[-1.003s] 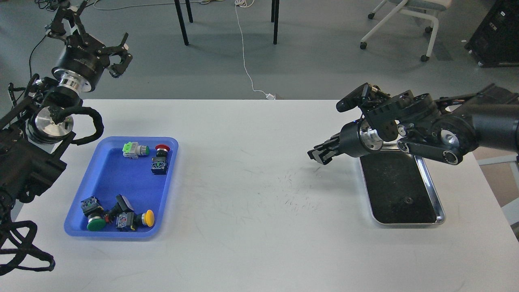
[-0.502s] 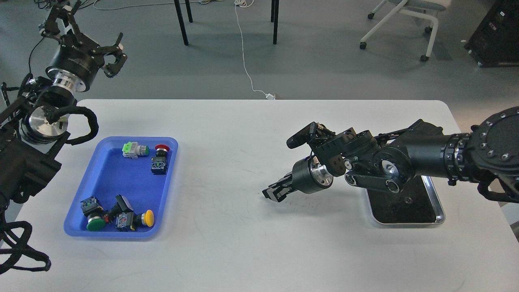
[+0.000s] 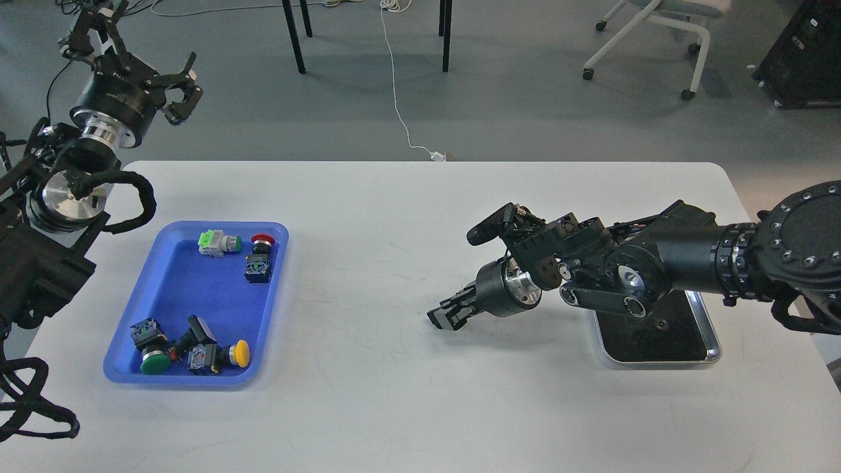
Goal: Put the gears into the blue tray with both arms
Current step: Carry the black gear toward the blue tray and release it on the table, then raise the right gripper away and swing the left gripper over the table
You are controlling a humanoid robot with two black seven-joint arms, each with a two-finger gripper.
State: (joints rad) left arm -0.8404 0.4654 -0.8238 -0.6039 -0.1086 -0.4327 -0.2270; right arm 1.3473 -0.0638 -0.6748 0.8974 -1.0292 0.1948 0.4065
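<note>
Reaching across the white table [image 3: 394, 407], the right arm has stopped between the steel tray [image 3: 713, 341] and the blue tray [image 3: 167, 263].

Compared with 0.5 s earlier, the right gripper [image 3: 445, 317] has hardly shifted; 1 s ago it hung just beside the steel tray's far left corner, whereas it now sits well left of that tray, low over bare tabletop, fingers drawn together, and whether a gear lies between them cannot be told. 1 gear [image 3: 661, 322] rests inside the steel tray, close to the arm's elbow. The blue tray, far left of the steel tray, holds 5 push-button switches [image 3: 220, 242] as before. The left gripper [image 3: 135, 46], fingers spread apart, hovers beyond the blue tray's far left corner, drifting slightly further left.
</note>
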